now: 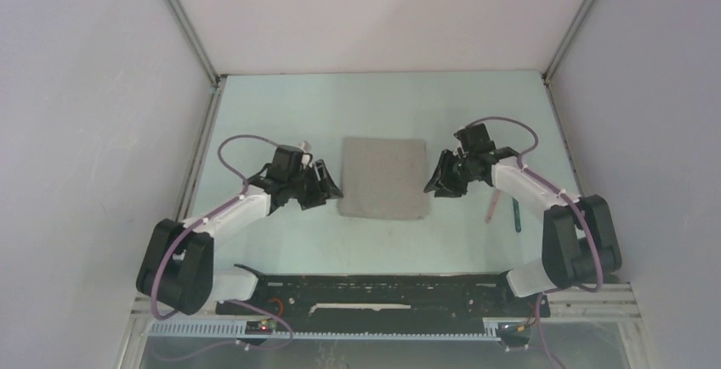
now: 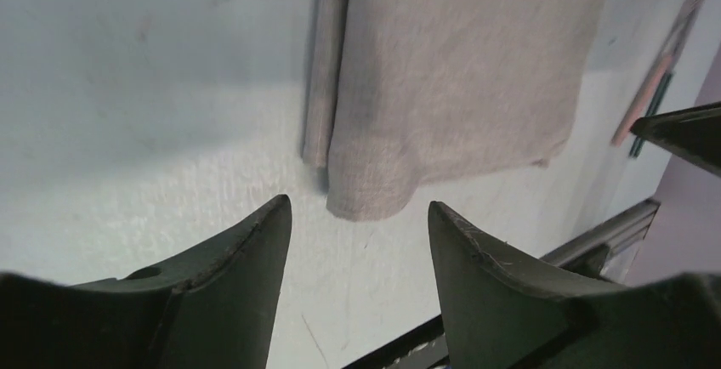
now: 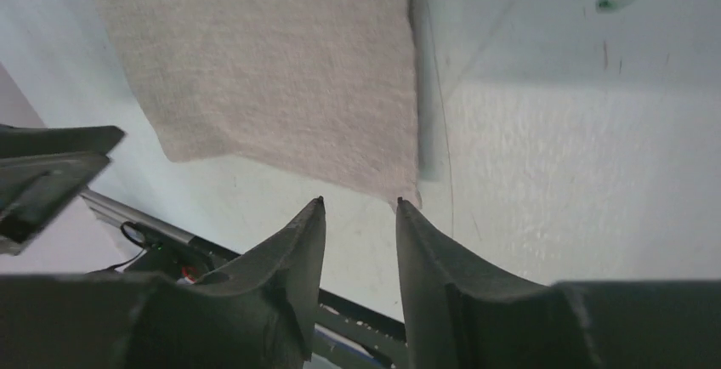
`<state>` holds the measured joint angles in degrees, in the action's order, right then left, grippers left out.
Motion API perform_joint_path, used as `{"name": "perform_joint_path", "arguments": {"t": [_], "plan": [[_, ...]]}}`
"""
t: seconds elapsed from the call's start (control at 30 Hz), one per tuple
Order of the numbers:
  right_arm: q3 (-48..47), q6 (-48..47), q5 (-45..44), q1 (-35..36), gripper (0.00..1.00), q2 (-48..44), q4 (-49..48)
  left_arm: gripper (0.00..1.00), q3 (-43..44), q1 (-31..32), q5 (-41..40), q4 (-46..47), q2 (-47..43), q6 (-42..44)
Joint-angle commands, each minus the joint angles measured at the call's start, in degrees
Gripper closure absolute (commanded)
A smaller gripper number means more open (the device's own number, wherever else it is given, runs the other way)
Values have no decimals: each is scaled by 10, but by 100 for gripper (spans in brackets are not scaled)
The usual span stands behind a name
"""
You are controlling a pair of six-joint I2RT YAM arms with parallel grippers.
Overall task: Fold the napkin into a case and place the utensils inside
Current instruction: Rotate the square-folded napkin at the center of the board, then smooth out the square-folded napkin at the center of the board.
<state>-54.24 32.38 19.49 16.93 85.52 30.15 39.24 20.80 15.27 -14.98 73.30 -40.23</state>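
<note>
One grey napkin [image 1: 383, 178], one pink-handled utensil [image 1: 491, 205], one teal-handled utensil [image 1: 516, 214], one left end effector [image 1: 326, 186], one right end effector [image 1: 439, 182]

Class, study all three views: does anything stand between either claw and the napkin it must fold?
Nothing visible does. Only bare table separates the left claw and the right claw from the napkin and its side edges. The utensils lie further right, past the right claw, out of both paths.

Free table [image 1: 383, 101] beyond napkin [image 1: 383, 178]; sides blocked by L hand [image 1: 330, 189], R hand [image 1: 435, 184]; utensils [image 1: 491, 207] by R arm.
</note>
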Motion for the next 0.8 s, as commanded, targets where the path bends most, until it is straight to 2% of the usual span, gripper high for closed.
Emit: {"name": "perform_joint_path", "arguments": {"t": [0.0, 0.1, 0.27, 0.47, 0.6, 0.77], "plan": [[71, 69, 46, -8, 58, -33, -69, 34, -23, 17, 45, 39, 36, -17], [111, 85, 83, -20, 60, -26, -110, 37, -7, 21, 49, 41, 77, -2], [145, 96, 86, -27, 52, -21, -144, 43, -10, 38, 54, 73, 104, -12], [156, 95, 93, -25, 51, -4, -163, 44, -13, 38, 33, 71, 109, -16], [159, 90, 93, -27, 51, 3, -166, 37, -53, 38, 83, 108, 88, -42], [166, 91, 100, -30, 51, 10, -183, 32, -71, 39, 52, 111, 22, -60]]}}
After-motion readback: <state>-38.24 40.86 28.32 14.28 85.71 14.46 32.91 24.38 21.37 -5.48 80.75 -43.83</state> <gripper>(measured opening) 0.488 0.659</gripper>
